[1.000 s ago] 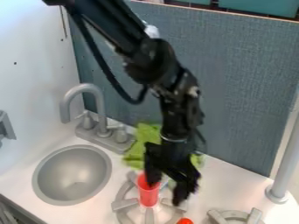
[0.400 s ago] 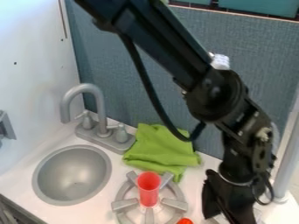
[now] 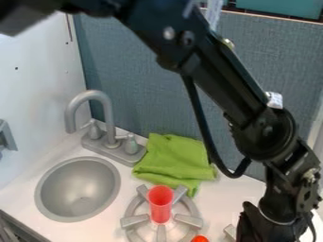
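Red cup (image 3: 161, 205) stands on grey burner (image 3: 134, 221), black hand (image 3: 262, 229) apart

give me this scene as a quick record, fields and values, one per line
gripper: black, at the lower right, beside a grey piece
cup: red cup, upright in the middle of a grey burner grate
cloth: green cloth, crumpled, between the faucet and the blue-grey panel on one side and the grate on the other
sink: round grey basin, left of the grate
small item: red-orange thing at the bottom edge, kind unclear
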You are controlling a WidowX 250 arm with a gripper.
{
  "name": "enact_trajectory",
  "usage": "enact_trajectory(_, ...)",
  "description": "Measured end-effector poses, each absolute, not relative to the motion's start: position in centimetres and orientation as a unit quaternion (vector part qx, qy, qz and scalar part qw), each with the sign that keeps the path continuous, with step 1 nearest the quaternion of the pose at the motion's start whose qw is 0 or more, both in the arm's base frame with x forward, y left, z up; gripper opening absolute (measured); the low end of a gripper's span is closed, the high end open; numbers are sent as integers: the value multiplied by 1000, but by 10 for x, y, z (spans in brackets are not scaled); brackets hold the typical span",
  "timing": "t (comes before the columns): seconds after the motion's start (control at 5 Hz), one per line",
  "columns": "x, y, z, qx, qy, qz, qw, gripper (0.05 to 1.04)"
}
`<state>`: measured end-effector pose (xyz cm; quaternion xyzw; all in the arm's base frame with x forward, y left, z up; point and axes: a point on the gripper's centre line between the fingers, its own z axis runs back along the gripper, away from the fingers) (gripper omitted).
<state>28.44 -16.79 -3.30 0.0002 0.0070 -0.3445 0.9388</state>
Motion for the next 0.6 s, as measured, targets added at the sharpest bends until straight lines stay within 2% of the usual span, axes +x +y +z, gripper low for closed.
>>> enact_trajectory(0.2,294,-176,-46,7,9,-349,937,1000)
enact_trajectory(0.6,310,-185,-68,47,20,-338,940,1000)
